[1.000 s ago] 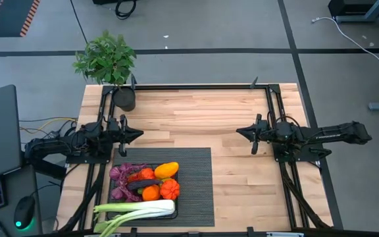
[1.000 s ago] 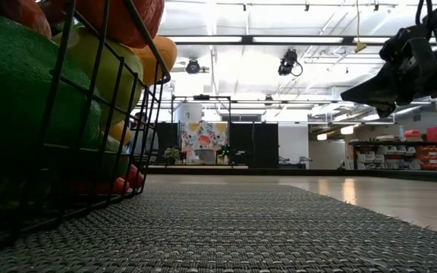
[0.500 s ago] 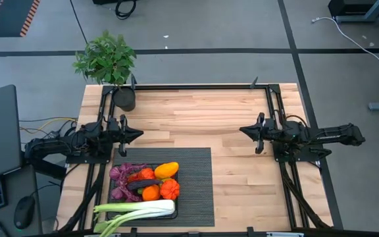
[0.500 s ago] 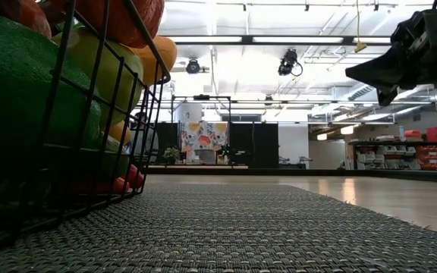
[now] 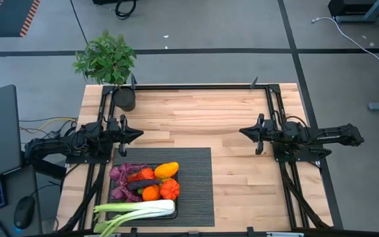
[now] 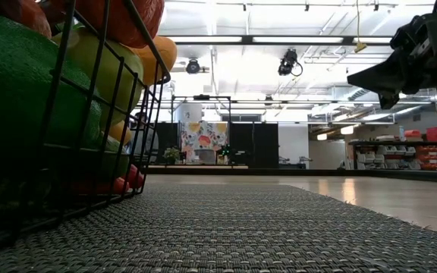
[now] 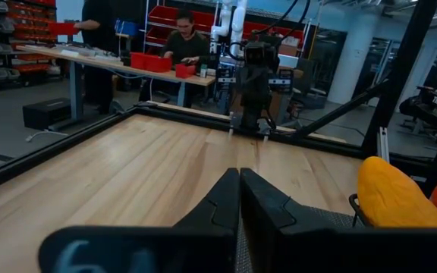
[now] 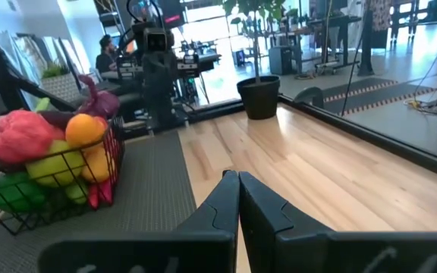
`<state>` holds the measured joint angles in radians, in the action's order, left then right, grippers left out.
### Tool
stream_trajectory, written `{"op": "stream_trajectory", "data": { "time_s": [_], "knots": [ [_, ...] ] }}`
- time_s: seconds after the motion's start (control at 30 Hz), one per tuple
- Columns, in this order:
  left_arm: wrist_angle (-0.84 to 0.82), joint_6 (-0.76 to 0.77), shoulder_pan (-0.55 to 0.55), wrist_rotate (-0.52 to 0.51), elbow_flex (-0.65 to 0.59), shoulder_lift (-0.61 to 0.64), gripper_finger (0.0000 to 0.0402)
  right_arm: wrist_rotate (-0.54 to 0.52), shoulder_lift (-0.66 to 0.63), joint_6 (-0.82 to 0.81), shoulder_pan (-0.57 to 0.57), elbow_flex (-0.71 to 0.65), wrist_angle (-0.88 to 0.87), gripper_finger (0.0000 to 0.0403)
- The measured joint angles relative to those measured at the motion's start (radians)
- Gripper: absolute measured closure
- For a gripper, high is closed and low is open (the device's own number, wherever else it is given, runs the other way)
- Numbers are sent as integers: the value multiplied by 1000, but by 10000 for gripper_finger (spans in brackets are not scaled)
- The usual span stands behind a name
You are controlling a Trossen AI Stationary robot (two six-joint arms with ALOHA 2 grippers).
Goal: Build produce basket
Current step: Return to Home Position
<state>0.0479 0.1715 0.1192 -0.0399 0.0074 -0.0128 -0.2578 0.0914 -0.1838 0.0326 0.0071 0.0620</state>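
The basket [image 8: 61,199] sits on the near left part of the mat [image 5: 199,191], heaped with produce [image 5: 151,184] above its rim. The leek [image 5: 137,209] lies across its near edge, with the green leaves reaching out past the corner and beyond the mat.

The leek looks like the weakest point. It seems to rest on the rim and the pile rather than down inside, so a jolt to the table [image 5: 202,118] could roll it out. The yellow piece [image 5: 166,170] on top of the heap could likewise slip over the wire if the pile settles.

The left gripper [image 5: 142,133] hangs over the table just beyond the mat's far edge, near the basket but clear of it. Its fingers [image 7: 226,201] are pressed together with nothing between them. The right gripper [image 5: 240,131] is well apart on the other side, its fingers [image 8: 220,199] also together and empty.

Neither arm seems to threaten the load from here. The likeliest fault would be the left arm dipping low as it folds back, clipping the heap or the plant [image 5: 105,59] at the far left corner.
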Motion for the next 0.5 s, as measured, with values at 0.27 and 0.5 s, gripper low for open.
{"op": "stream_trajectory", "data": {
  "time_s": [0.27,0.5],
  "knots": [
    [0,0,0,0,0,0,376,0,0,0,0,0,12,386],
    [0,0,0,0,0,0,378,0,0,0,0,0,14,386]
  ]
}}
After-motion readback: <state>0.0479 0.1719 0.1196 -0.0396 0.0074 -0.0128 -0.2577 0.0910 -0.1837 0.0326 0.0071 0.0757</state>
